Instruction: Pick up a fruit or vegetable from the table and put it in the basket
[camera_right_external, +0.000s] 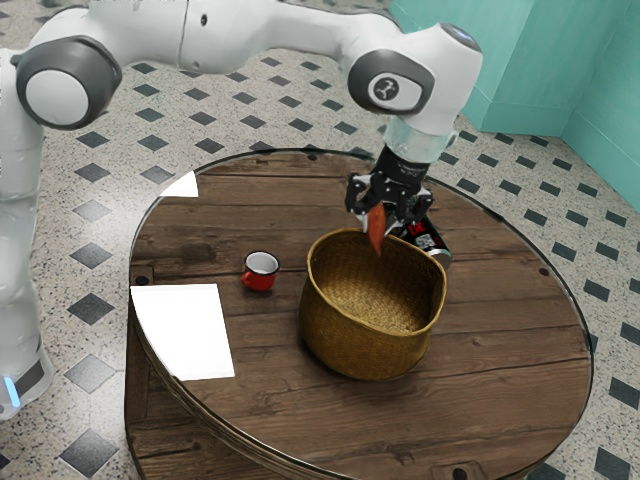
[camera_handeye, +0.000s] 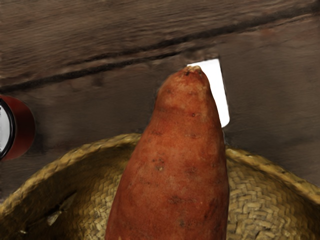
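Gripper (camera_right_external: 382, 216) raised at the basket's far edge as the exterior view has it, clenched on a sweet potato (camera_right_external: 376, 230), which is off the counter (camera_right_external: 490, 370) and hangs directly below the hand.

Long axis: close to upright, slight lean, narrow end downward. In the exterior view that end overlaps the mouth of the basket (camera_right_external: 372, 345); in the wrist view woven wall shows on both sides of the sweet potato, while its tip crosses the line of the rim. Reading: load above the mouth but near the rim — not centred. Basket's middle lies toward the near side of the exterior view from the gripper.

Next move, judged: small shift toward that middle, then lower and release. Risk — tip or a finger catching the rim, load tipping outward.

Beyond: dark can (camera_right_external: 427, 238) on its side just beside the basket, partly hidden by gripper and rim; red mug (camera_right_external: 260, 271) apart from the basket, toward the exterior view's left.

Hard to make out: contact patches of the fingers; clearance between tip and rim; the sweet potato's thick end, cut off in the wrist view; the red object (camera_handeye: 20, 127) there, also cut off, identity uncertain.
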